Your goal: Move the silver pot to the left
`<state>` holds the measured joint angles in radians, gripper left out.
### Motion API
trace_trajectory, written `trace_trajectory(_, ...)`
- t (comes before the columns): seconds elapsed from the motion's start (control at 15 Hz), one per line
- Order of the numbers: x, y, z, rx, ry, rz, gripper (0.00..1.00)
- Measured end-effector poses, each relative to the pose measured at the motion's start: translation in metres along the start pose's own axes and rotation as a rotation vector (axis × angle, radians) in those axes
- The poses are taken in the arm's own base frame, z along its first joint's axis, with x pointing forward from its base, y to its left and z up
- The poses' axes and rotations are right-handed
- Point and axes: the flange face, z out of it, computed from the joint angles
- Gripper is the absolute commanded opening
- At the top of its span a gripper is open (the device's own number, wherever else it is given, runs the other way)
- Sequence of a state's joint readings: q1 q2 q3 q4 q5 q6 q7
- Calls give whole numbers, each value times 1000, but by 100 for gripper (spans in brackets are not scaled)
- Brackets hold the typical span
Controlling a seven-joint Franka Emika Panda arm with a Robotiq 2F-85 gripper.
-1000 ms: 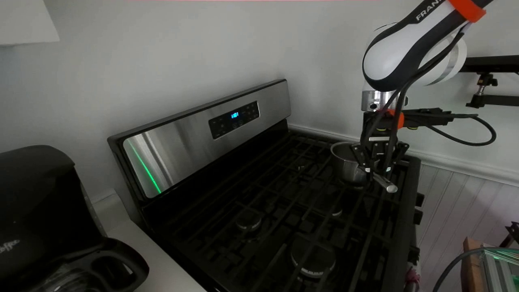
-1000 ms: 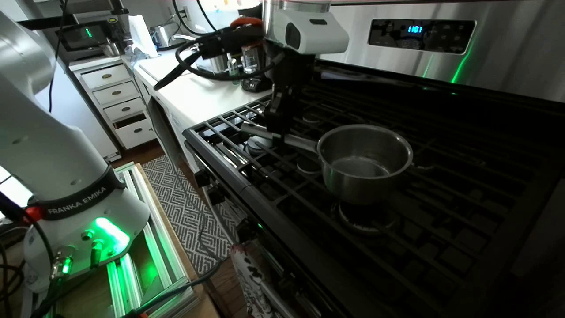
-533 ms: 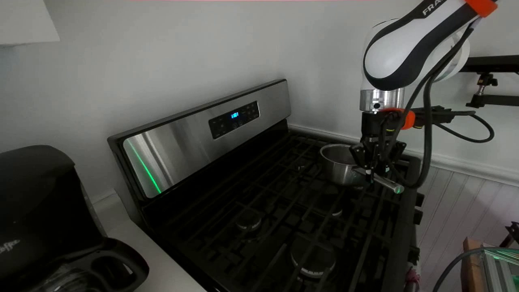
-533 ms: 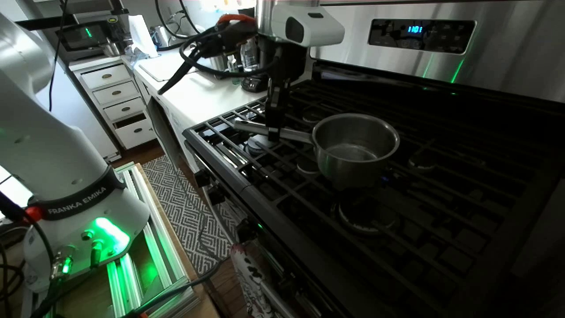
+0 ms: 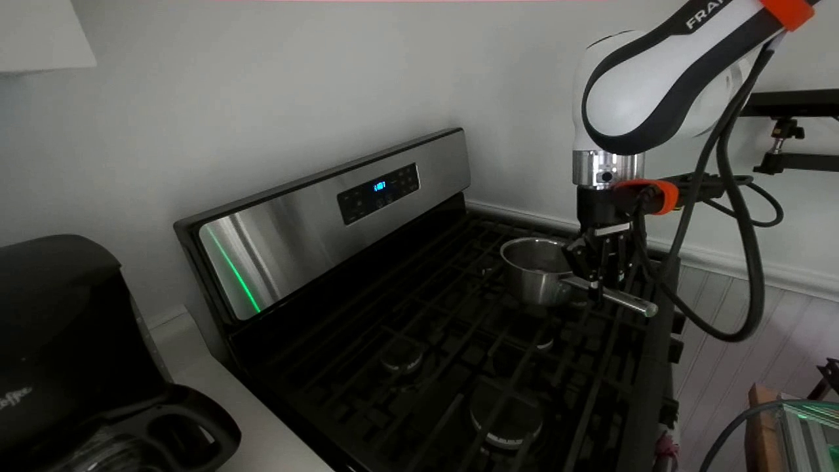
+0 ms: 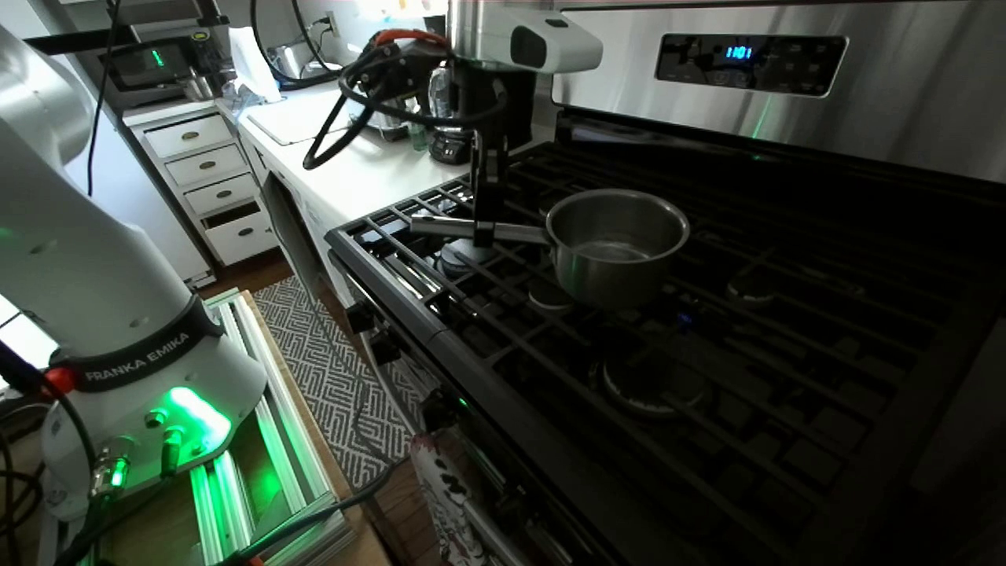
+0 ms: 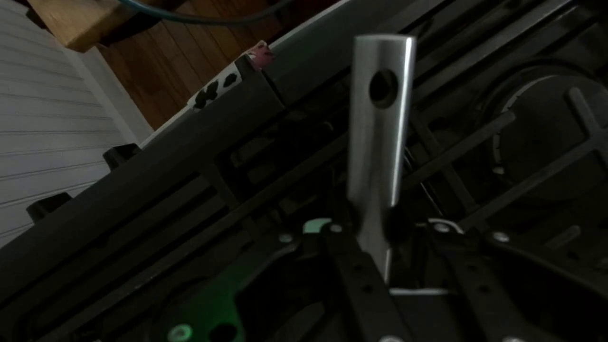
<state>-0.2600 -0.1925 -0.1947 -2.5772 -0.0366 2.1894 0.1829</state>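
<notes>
The silver pot shows in both exterior views, a small shiny saucepan [image 5: 534, 278] [image 6: 617, 259] over the black stove grates. It is upright, with its long handle pointing toward the stove's front edge. My gripper [image 5: 596, 293] [image 6: 484, 233] is shut on the handle, partway along it. In the wrist view the handle [image 7: 380, 128] runs up between the dark fingers [image 7: 374, 221], its holed end sticking out past them. The pot's bowl is out of the wrist view. I cannot tell whether the pot's base touches the grates.
The stove's back panel [image 5: 308, 226] rises behind the grates [image 6: 786, 409]. Several burners [image 5: 505, 416] lie under them. A black coffee maker [image 5: 59, 341] stands on the counter at the left. A white counter [image 6: 369, 169] adjoins the stove's far side. Knobs [image 6: 385, 346] line the front.
The pot has swung round as my gripper turned, leftward in both exterior views and away from the camera in the view that shows the robot's base. The grip on the handle stays.
</notes>
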Motion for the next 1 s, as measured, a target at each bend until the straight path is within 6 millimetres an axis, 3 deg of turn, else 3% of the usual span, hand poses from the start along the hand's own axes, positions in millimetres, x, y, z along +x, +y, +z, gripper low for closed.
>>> trace_trajectory(0.2, -1, -5, 0, -13, 1, -28, 28)
trace_trajectory(0.27, -1, -5, 0, -13, 1, -29, 7)
trace_trajectory(1.0, -6, -11, 8, -61, -11, -194, 7)
